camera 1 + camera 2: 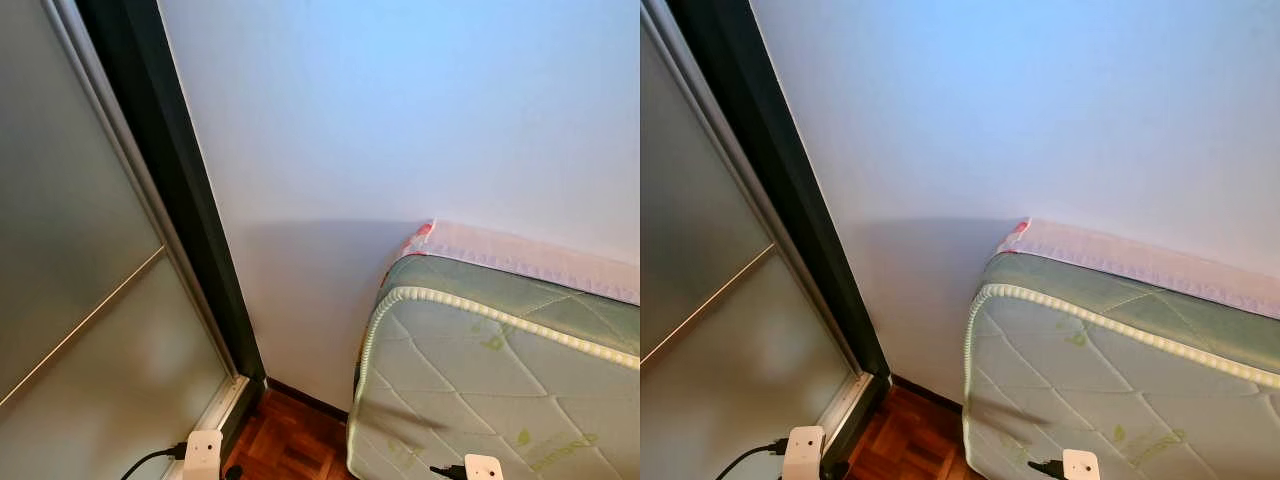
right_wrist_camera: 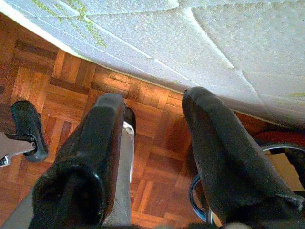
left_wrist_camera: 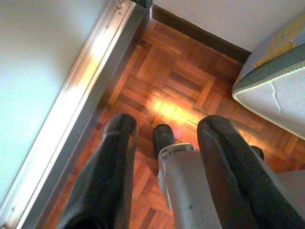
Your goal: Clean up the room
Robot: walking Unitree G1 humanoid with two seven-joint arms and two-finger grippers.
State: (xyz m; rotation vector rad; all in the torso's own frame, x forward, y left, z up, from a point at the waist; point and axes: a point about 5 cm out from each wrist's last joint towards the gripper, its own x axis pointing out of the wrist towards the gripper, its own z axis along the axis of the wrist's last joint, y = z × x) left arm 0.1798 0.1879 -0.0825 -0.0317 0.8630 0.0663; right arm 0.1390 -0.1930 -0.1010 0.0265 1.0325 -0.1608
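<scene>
Both arms hang low over a parquet floor (image 3: 181, 81). My left gripper (image 3: 167, 125) points down at the floor, its two black fingers (image 3: 116, 157) apart with nothing held; my own grey leg and black foot (image 3: 164, 138) lie beneath it. My right gripper (image 2: 156, 100) is open too, beside the edge of a quilted green-and-white mattress (image 2: 200, 43). A red-rimmed object (image 2: 279, 139) with a brown surface peeks in near the right gripper; I cannot tell what it is. The arms' white wrist parts (image 1: 203, 452) (image 1: 482, 467) show at the bottom of the head view.
A bare white wall (image 1: 400, 120) stands straight ahead. A frosted sliding door (image 1: 70, 260) in a dark frame (image 1: 190, 200) fills the left, with its metal track (image 3: 90, 81) on the floor. The mattress (image 1: 500, 370) takes up the right, leaving a narrow strip of floor (image 1: 290, 440) between.
</scene>
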